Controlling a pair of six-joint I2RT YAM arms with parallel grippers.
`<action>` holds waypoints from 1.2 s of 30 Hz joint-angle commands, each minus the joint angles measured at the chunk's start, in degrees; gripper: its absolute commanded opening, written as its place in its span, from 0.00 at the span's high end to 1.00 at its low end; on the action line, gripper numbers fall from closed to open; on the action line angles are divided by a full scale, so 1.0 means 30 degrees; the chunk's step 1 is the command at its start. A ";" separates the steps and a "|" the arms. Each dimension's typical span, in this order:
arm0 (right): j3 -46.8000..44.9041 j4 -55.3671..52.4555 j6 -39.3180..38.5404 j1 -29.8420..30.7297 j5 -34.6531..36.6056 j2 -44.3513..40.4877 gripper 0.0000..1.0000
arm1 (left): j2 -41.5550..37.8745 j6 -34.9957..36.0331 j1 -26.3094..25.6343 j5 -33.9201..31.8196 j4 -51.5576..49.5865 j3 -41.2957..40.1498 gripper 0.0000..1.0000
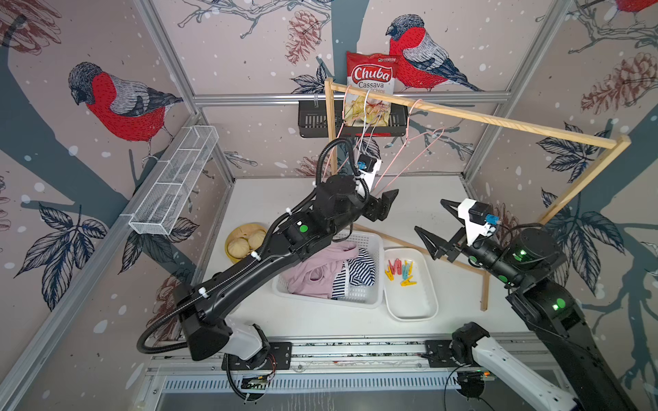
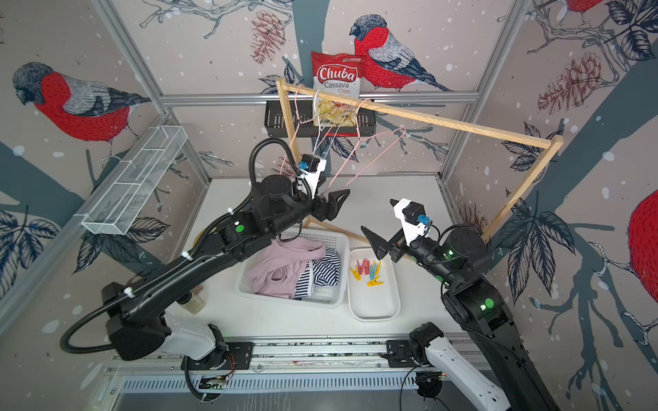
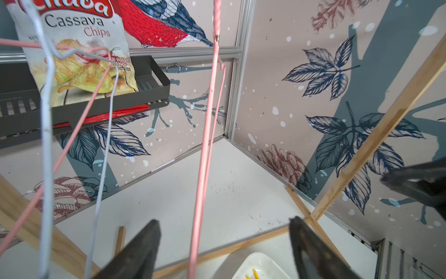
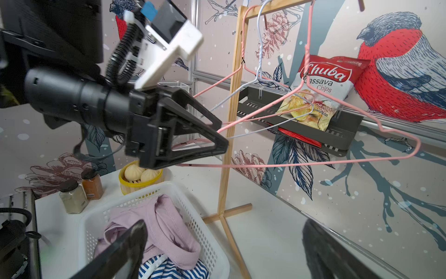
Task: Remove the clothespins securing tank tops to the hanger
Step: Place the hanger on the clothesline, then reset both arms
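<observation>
1. Clothespins (image 1: 400,272) lie in a loose heap in the white tray (image 1: 413,309) on the worktop (image 1: 320,318). They are yellow, red-pink and teal, and they touch one another.
2. Just beside the tray stands the white basket (image 1: 370,297). In it a pale pink tank top (image 1: 317,274) lies crumpled against a black-and-white striped tank top (image 1: 359,272).
3. Two pink wire hangers and a white hanger (image 3: 47,120) hang as bare wire from the wooden rail (image 1: 498,119), bunched at its end near the back wall.
4. My left hand (image 3: 224,253) is raised over the far end of the basket. It is released, with the fingers spread wide. The nearest pink wire hanger (image 3: 202,174) runs down between them and touches neither finger in the left wrist view.
5. My right hand (image 1: 436,222) is raised in the air near the tray. It is released too, fingers wide apart, with nothing between them.
</observation>
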 commanded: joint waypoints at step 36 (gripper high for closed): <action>-1.6145 1.8610 0.6600 -0.8455 0.7614 0.3324 0.00 | -1.5871 0.4307 0.3023 -0.8873 2.0028 -2.7873 0.04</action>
